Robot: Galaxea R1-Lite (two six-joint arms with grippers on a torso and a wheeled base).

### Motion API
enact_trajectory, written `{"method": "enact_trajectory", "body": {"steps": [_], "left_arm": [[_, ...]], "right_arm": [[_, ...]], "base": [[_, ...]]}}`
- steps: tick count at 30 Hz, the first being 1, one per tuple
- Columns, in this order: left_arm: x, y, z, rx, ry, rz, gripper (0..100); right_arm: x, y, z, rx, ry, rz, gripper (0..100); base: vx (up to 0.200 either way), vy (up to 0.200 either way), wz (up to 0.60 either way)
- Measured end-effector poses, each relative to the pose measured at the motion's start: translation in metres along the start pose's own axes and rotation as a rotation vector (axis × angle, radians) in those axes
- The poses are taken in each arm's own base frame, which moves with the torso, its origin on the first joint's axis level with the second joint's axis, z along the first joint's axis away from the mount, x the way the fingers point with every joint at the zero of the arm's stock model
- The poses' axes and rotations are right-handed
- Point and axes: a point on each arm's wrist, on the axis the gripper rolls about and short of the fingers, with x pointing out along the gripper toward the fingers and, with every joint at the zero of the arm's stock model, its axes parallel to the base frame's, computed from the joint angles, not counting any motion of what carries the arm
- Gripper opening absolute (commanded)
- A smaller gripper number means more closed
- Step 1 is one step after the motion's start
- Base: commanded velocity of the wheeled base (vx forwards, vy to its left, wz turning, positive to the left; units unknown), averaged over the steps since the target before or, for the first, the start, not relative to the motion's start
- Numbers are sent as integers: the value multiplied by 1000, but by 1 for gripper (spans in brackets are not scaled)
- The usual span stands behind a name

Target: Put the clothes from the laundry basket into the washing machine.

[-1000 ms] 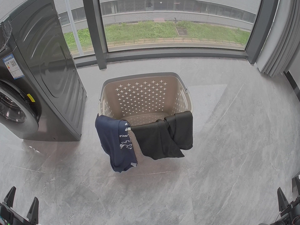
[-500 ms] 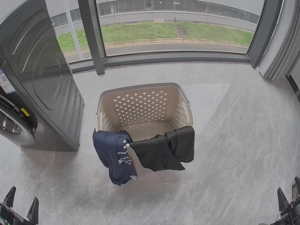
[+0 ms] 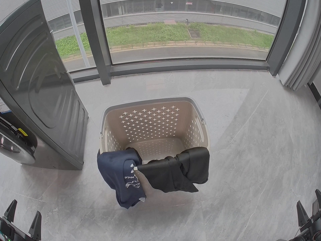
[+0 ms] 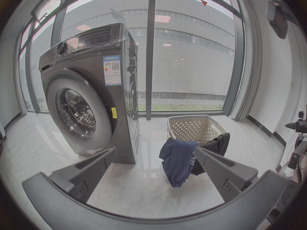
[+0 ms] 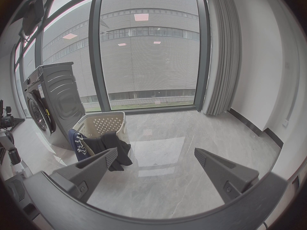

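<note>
Grey stone floor [image 3: 254, 144] with the laundry basket [image 3: 152, 117] standing upright on it, taken as the reference. Window wall [image 3: 187, 24] runs along the basket's far side, a little apart from it; a pale curtain [image 3: 301, 51] hangs at the window's end, far right of the basket. Washing machine [image 3: 40, 84], dark grey, stands to the basket's left, close but not touching, its side panel turned to the basket; its round glass door [image 4: 76, 112] stands ajar. Black garment [image 3: 177, 171] is draped over the basket's near rim toward the right corner, most of it hanging down the outside wall. Navy garment [image 3: 117, 174] with white print hangs over the near left corner of the same rim, just beside the black one, its lower end nearest the floor. Left gripper [image 3: 25, 207] is low, near-left of the basket and well apart from it, fingers spread wide, nothing between them. Right gripper [image 5: 154, 150] is near-right of the basket, also well apart, fingers spread, holding nothing.
</note>
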Motion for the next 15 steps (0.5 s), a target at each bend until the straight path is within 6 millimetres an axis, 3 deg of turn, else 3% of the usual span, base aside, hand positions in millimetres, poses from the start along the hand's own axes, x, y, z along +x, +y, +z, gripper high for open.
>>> {"method": "enact_trajectory", "body": {"steps": [4,13,15], "left_arm": [[0,0,0,0,0,0,100],[0,0,0,0,0,0,100],[0,0,0,0,0,0,100]], "right_arm": [[0,0,0,0,0,0,100],[0,0,0,0,0,0,100],[0,0,0,0,0,0,100]], "base": [[0,0,0],[200,0,0],[0,0,0]]}}
